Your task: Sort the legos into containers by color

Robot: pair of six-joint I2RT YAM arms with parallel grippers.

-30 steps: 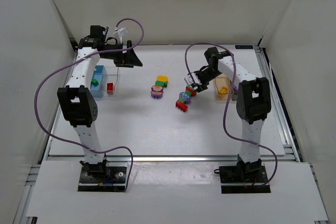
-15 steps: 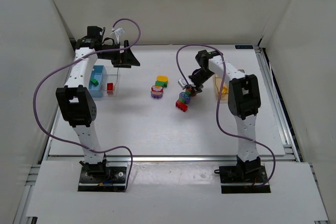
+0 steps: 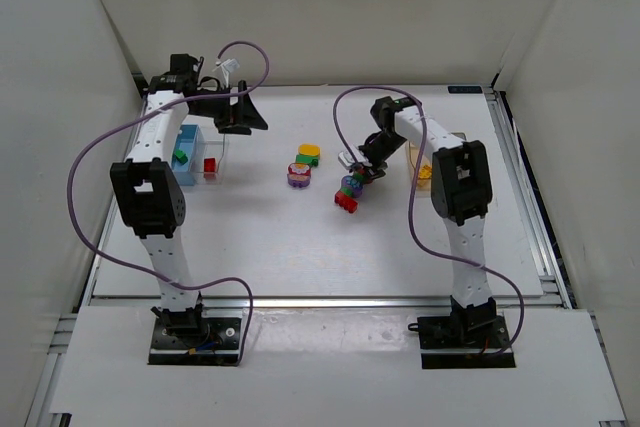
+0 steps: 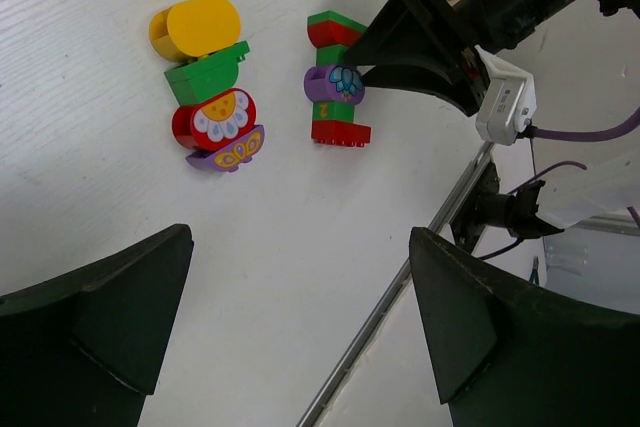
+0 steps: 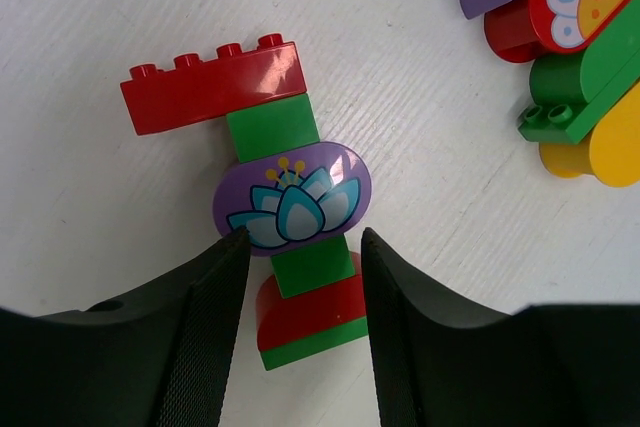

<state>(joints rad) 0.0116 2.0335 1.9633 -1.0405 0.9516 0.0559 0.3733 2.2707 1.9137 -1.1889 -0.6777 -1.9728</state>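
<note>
Stacks of mixed bricks, two in number, lie mid-table. The six-piece stack (image 5: 290,207) (red, green, purple lotus oval, green, red, green) lies flat. Its long axis runs diagonally in the top view, with the four-stud red end toward the arm bases. The right gripper (image 5: 305,247) straddles the opposite end, jaws apart; contact cannot be told. The four-piece stack (image 3: 302,167) lies just left of it. The left gripper (image 4: 300,287) gapes wide and empty. The top view adds three bins: blue bin (image 3: 190,137) holding one green brick (image 3: 181,156), clear bin (image 3: 222,152) one red brick (image 3: 210,165), amber bin (image 3: 418,159) one yellow brick (image 3: 425,174).
</note>
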